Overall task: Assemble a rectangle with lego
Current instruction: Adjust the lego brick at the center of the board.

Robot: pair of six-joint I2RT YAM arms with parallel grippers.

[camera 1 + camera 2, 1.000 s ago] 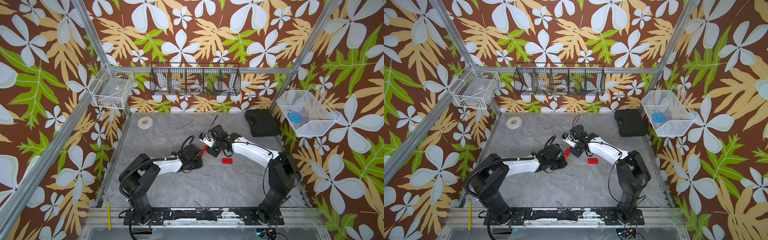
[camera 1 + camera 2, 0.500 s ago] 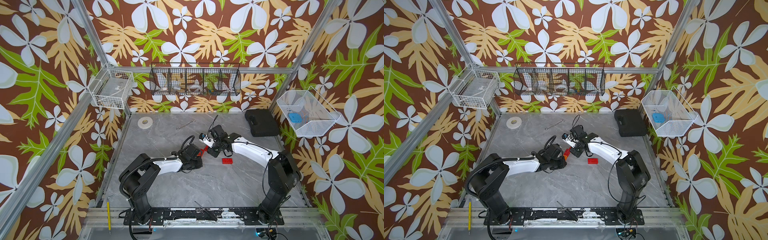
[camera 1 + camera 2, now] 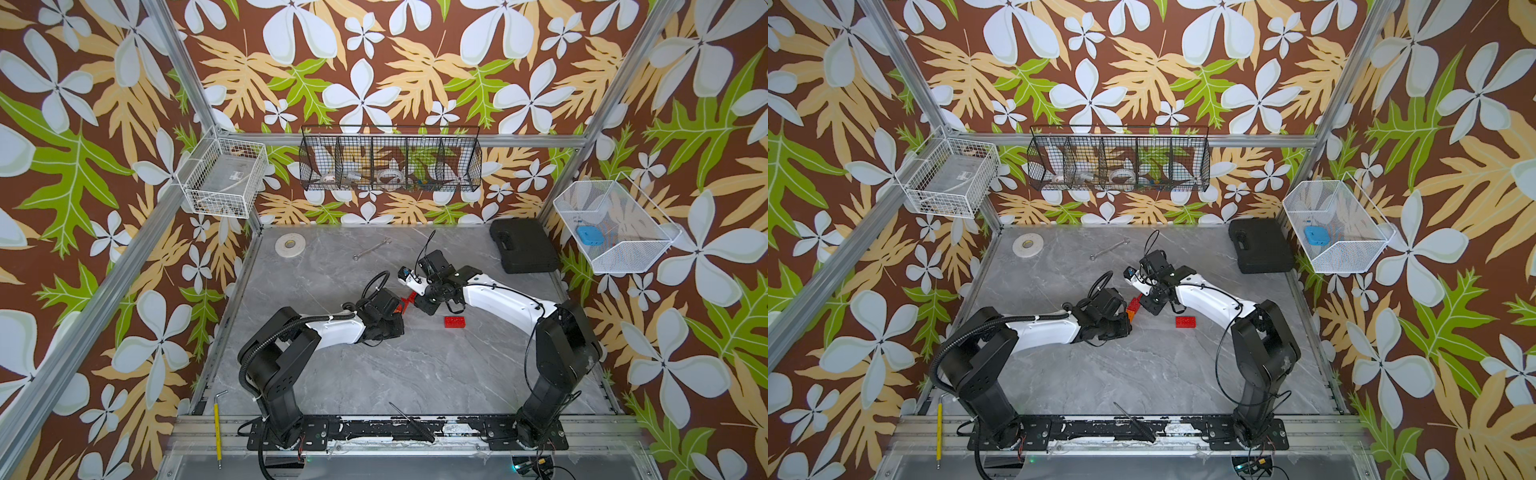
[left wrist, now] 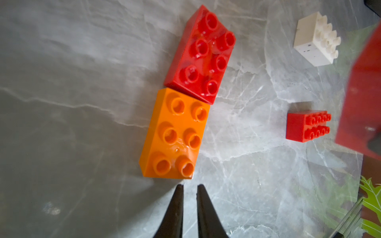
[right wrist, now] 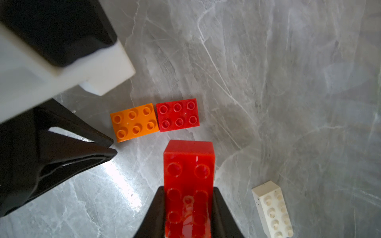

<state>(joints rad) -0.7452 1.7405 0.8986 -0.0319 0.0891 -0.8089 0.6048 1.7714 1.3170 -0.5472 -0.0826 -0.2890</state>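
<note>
Table (image 3: 374, 374): grey marble top, my two arms meeting near its middle.
Black case (image 3: 523, 251): closed, at the far right corner, well apart from the bricks.
Right pincer (image 5: 188, 188): clamped on the long sides of the gripped red brick (image 5: 188, 162), which I hold above the table.
Left pincer (image 4: 189, 186): empty, jaws a narrow slit apart, tips just beside the orange brick (image 4: 175, 134).
Orange brick: flat, studs up, end touching the second red brick (image 4: 203, 53), which sits slightly skewed.
Small red brick (image 3: 454, 321): alone, near my right arm.
White brick (image 5: 272, 210): alone, apart from the pair.
</note>
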